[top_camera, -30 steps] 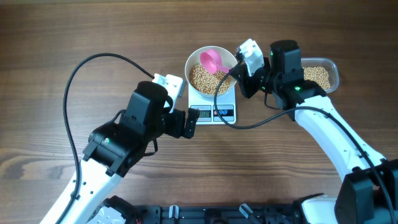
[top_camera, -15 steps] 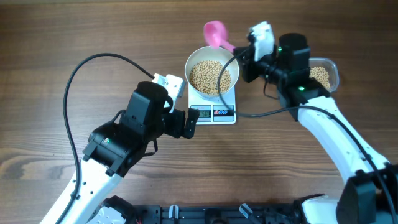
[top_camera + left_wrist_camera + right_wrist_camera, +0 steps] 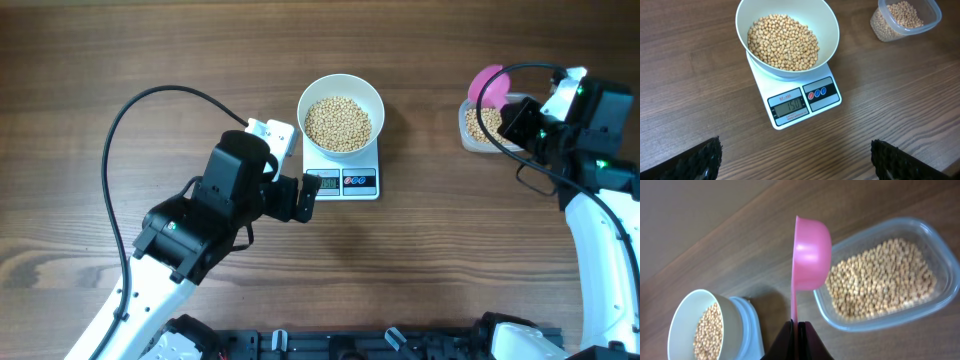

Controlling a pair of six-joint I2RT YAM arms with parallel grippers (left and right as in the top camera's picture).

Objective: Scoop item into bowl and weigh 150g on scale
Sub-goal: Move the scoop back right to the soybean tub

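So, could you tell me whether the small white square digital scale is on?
On: the white square scale shows dark digits on its grey display in the left wrist view.

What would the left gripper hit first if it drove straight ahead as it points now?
Probably the scale, at its display edge; the bowl sits on it further back. Depth is unclear: the open left gripper might touch the table just short.

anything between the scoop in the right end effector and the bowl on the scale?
Nothing visible. The scoop hangs by the tub, bare table lies between tub and bowl, and the left end effector sits open beside the scale, off that line.
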